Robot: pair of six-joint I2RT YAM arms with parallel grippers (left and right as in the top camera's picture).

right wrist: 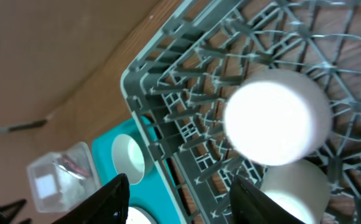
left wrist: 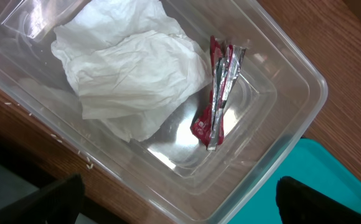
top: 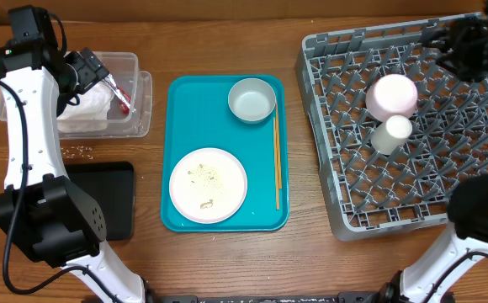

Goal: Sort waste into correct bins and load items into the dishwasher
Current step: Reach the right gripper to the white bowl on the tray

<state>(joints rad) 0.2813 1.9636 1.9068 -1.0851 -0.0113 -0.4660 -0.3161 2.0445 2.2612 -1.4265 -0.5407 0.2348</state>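
Two grippers, both empty. Left gripper (top: 97, 74): jaws fully apart above clear plastic rectangular tub (top: 143, 101), which holds crumpled white paper napkin (left wrist: 131, 68) and small red-and-white wrapper (left wrist: 218, 106). Teal tray (top: 185, 109): round pale plate (top: 208, 185) carrying rice-like crumbs (top: 204, 174), and greyish bowl (top: 251, 99), neither loaded. Risk: crumbs scatter if the plate tilts before scraping. Grey pegged dish rack (top: 336, 210): upturned pink bowl (top: 391, 95), white cup (top: 391, 133) just beside it. Right gripper (top: 450, 46): jaws partly apart over the far corner. Risk: a careless swing topples either
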